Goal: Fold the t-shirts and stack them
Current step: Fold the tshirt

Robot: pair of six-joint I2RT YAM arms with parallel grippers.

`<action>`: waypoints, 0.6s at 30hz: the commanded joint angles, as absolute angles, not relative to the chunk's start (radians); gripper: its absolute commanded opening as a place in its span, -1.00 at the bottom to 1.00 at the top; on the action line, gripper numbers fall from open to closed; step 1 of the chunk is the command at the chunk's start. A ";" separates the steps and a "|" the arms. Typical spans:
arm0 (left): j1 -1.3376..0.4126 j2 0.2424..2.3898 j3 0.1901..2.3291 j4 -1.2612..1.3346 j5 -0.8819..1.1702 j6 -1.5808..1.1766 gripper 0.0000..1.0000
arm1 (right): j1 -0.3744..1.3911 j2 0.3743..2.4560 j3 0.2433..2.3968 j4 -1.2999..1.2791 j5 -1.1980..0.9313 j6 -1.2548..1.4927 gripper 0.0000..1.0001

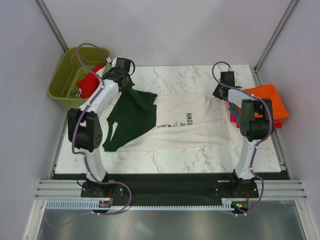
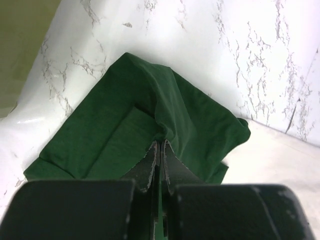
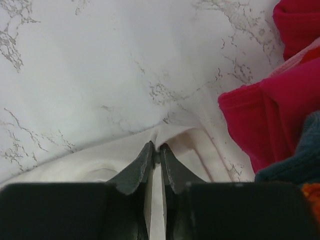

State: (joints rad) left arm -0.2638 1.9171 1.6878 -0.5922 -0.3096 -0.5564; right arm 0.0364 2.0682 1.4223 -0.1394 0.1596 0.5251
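We log the marble table (image 1: 175, 160) with the cream shirt (image 1: 185, 122) spread flat across its middle, green sleeve (image 2: 150, 100) end to the left. The bin (image 1: 59, 82) sits off the far-left corner holding red cloth (image 1: 91, 82), and a pile topped by an orange shirt (image 1: 270, 97) lies at the right edge. The left gripper (image 2: 160, 146) is clamped on the cream shirt's sleeve, and the right gripper (image 3: 156, 147) is clamped on its cream edge, just beside the pile's red shirt (image 3: 260, 110).

Fingers (image 2: 146, 169) pinching dark green sleeve (image 2: 150, 100), marble table (image 2: 225, 50).
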 commanded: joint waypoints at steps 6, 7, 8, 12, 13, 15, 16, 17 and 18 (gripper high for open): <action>-0.270 1.836 1.655 -0.612 -0.275 -0.535 -0.95 | 0.026 1.983 1.443 -0.170 0.183 0.492 -0.07; -0.271 1.839 1.655 -0.614 -0.273 -0.538 -0.96 | 0.025 1.990 1.445 -0.172 0.183 0.492 -0.06; -0.273 1.839 1.655 -0.614 -0.270 -0.540 -0.95 | 0.025 1.994 1.448 -0.172 0.176 0.495 -0.07; -0.272 1.835 1.649 -0.615 -0.284 -0.541 -0.95 | 0.021 2.025 1.476 -0.172 0.176 0.499 -0.08; -0.272 1.835 1.649 -0.615 -0.285 -0.540 -0.96 | 0.021 2.031 1.480 -0.172 0.176 0.500 -0.11; -0.272 1.835 1.649 -0.615 -0.288 -0.538 -0.95 | 0.020 2.045 1.489 -0.176 0.189 0.503 -0.21; -0.272 1.836 1.649 -0.615 -0.288 -0.538 -0.95 | 0.020 2.048 1.494 -0.176 0.193 0.503 -0.28; -0.272 1.836 1.651 -0.615 -0.288 -0.540 -0.95 | 0.020 2.052 1.497 -0.175 0.196 0.506 -0.37; -0.272 1.838 1.652 -0.615 -0.288 -0.540 -0.95 | 0.020 2.056 1.509 -0.176 0.198 0.505 -0.38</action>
